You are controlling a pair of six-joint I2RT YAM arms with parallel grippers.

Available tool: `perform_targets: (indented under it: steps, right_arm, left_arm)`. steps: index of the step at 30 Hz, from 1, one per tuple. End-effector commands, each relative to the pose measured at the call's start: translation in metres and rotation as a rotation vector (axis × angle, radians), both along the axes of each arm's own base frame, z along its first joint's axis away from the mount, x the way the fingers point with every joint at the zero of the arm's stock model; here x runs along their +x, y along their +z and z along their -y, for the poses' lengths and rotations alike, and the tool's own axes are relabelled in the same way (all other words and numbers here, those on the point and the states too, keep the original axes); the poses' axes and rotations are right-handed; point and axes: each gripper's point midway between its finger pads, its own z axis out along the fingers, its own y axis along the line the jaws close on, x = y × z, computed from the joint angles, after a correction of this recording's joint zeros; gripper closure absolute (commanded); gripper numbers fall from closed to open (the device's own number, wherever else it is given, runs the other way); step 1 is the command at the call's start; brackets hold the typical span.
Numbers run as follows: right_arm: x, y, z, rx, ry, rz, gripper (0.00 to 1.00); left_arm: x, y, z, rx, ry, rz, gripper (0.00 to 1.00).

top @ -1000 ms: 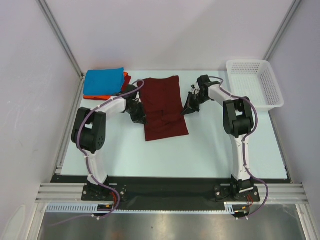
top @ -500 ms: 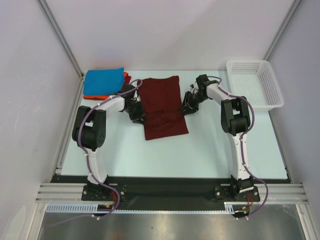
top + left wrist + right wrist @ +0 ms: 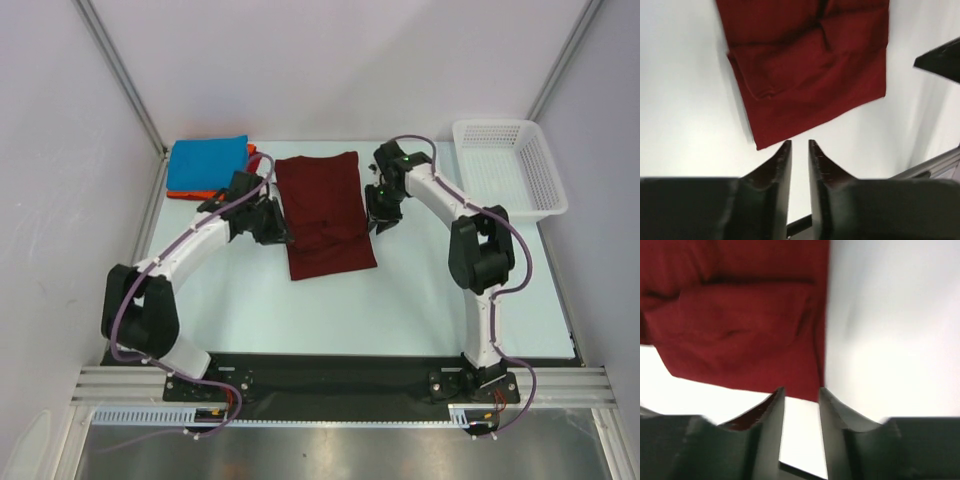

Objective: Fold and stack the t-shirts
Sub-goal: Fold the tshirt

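**Ana:** Where's the maroon t-shirt (image 3: 322, 212)?

**Ben:** Flat on the bench (image 3: 420, 300), a long strip running from close to the far edge toward the middle, with the sleeves tucked in. The blue t-shirt (image 3: 207, 163) lies folded on the orange-red t-shirt (image 3: 188, 193) in the far left corner.

**Ana:** And the claws?

**Ben:** Both are parted and empty. The left claw (image 3: 799, 152) hangs just off the strip's near left corner. The right claw (image 3: 801, 397) sits over the near right corner, with bare bench showing through its gap. Neither is touching the cloth as far as I can tell.

**Ana:** So the crosswise fold looks like the next step. What worries you?

**Ben:** Mostly the layers. The strip is doubled, so a claw that pinches only the top ply would probably peel a tucked sleeve open when it lifts. The cloth is also limp: if one claw bites and the other misses, the fold likely goes over crooked.

**Ana:** Anything else?

**Ben:** A claw that comes down too hard could push the fabric along the bench and bunch it. Later, carrying the shirt to the far left corner, a low pass might nudge the blue one off square.
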Motion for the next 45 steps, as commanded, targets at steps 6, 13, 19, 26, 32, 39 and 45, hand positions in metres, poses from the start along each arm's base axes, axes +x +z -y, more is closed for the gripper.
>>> perform_targets:
  steps: [6, 13, 19, 26, 32, 39, 45]
  right_arm:
    - [0.005, -0.007, -0.035, -0.127, 0.068, 0.080, 0.84]
    - [0.017, -0.033, -0.051, -0.145, 0.060, 0.081, 0.83]
    - [0.037, -0.035, -0.055, -0.148, 0.041, 0.126, 0.83]
    - [0.069, -0.045, -0.065, -0.122, 0.007, 0.174, 0.75]
    - [0.121, 0.000, -0.072, -0.074, -0.046, 0.312, 0.62]
    - [0.101, 0.041, -0.049, -0.064, -0.039, 0.319, 0.49]
    - [0.035, 0.024, -0.025, -0.020, 0.005, 0.137, 0.37]
  left_arm:
    - [-0.006, -0.070, 0.027, 0.036, -0.057, -0.178, 0.91]
    - [0.028, -0.074, 0.025, 0.105, -0.055, -0.148, 0.86]
    - [0.046, -0.079, 0.018, 0.135, -0.058, -0.148, 0.84]
    - [0.084, -0.083, 0.009, 0.153, -0.039, -0.120, 0.82]
    - [0.137, -0.041, -0.008, 0.158, 0.016, 0.017, 0.78]
    - [0.119, 0.014, -0.007, 0.098, 0.018, 0.088, 0.65]
    - [0.034, -0.006, 0.002, -0.033, -0.071, -0.015, 0.59]
